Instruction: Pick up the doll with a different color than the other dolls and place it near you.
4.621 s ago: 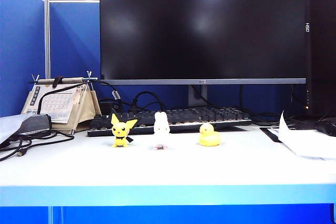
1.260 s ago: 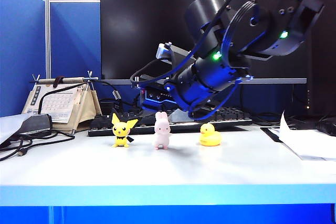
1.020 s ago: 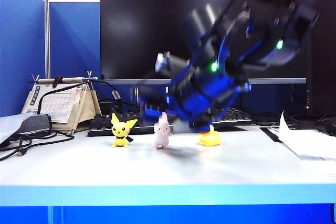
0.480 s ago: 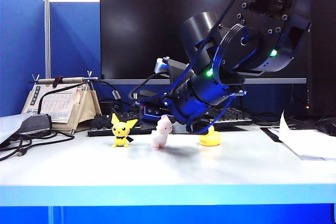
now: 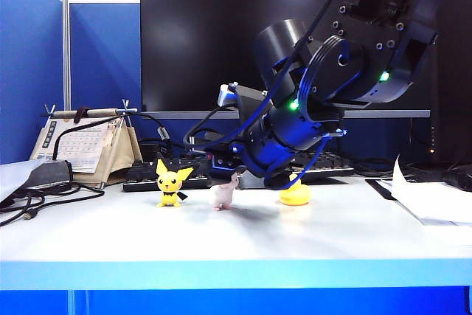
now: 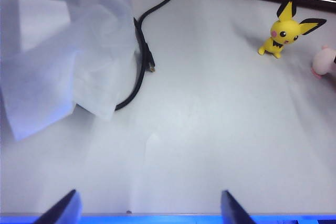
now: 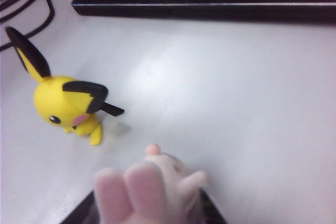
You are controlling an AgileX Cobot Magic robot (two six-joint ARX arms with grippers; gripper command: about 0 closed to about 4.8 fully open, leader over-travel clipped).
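- Pink-white rabbit doll (image 5: 223, 194) leans over near the table's (image 5: 243, 245) back edge, between the yellow pointy-eared doll (image 5: 170, 184) and the yellow duck (image 5: 293, 192).
- Right gripper (image 7: 147, 211) sits around the rabbit; I cannot tell if it squeezes.
- Left gripper (image 6: 146, 208) hangs wide apart, holding nothing, over the table's left side.

The white bench (image 5: 243, 237) carries, mid-frame in the exterior view, a yellow pointy-eared doll (image 5: 171, 182), a tilted pale pink rabbit doll (image 5: 224, 194) and a yellow duck (image 5: 294, 192), with a keyboard (image 5: 158, 176) behind, cables (image 5: 37, 198) lower left and papers (image 5: 435, 201) right.
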